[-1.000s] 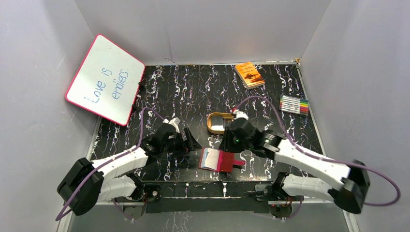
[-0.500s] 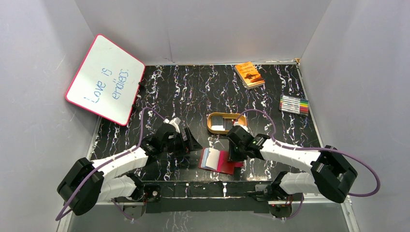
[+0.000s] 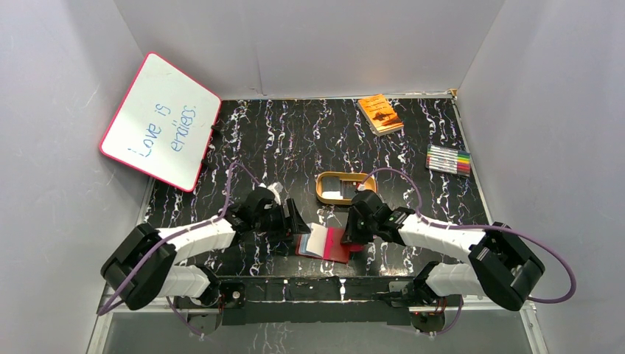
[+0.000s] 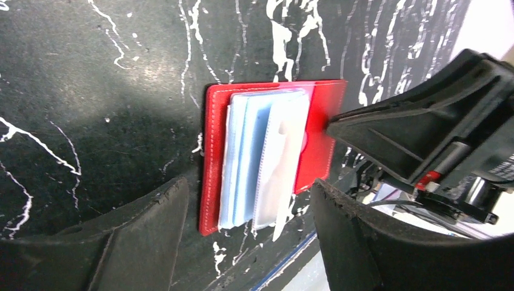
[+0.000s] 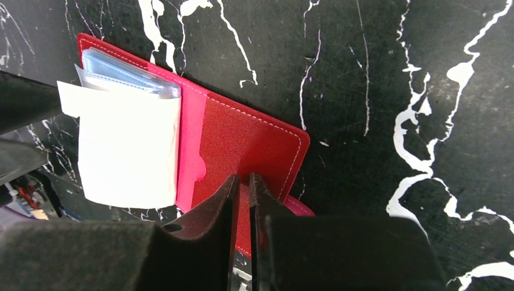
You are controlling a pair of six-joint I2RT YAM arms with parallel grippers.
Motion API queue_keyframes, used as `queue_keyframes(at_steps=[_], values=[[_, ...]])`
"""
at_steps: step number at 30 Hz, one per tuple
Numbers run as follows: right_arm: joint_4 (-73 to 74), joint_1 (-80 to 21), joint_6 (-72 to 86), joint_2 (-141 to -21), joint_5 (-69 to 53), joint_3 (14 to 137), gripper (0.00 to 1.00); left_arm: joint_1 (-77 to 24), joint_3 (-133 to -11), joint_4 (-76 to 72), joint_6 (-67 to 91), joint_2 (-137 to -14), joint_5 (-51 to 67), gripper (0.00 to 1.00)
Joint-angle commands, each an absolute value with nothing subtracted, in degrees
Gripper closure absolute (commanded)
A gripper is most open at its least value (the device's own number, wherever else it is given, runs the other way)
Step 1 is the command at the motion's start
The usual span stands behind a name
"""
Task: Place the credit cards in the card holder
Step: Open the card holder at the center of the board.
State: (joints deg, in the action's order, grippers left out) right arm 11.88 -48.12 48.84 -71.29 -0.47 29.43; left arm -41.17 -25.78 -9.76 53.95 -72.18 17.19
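The fingers of the right gripper (image 5: 243,179) are almost pressed together, with only a thin slit left. Red is seen in that slit. The tips are set on the right side of the card holder (image 5: 242,139). Whether it is pinched cannot be told.

The fingers of the left gripper (image 4: 248,194) are spread wide. The card holder is seen between them and is not touched.

One red card holder is laid open and flat on the black marbled table (image 3: 295,140), between the two grippers. Clear sleeves (image 4: 254,163) and one white page (image 5: 130,151) are seen inside it.

Both arms are held low and are bent in toward the middle, so the two grippers are faced at each other.

Just behind, one dark card (image 3: 340,184) is kept in one gold oval tray (image 3: 322,188). Farther back, one orange book (image 3: 380,113) and one pack of coloured markers (image 3: 449,159) are seen. One whiteboard (image 3: 161,120) is leaned on the left wall. "Love is endless" is written on it in blue.
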Motion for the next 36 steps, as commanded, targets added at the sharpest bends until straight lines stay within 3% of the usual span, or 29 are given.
queue_keyframes(at_steps=[1, 8, 17, 36], values=[[11.9, -47.0, 46.2, -73.7, -1.5, 25.8, 0.8, -41.5, -27.6, -7.0, 52.2, -74.9, 18.1, 0.32], [10.0, -47.0, 45.0, -75.9, -3.3, 26.9, 0.82, -41.9, -26.3, -11.1, 53.3, -74.0, 20.4, 0.39], [9.9, -47.0, 44.9, -75.8, -3.1, 26.9, 0.82, -42.0, -26.7, -5.0, 53.0, -63.8, 14.9, 0.28], [9.7, -47.0, 44.7, -76.1, -3.3, 27.1, 0.82, -45.6, -31.6, -6.6, 50.9, -74.6, 17.0, 0.27]])
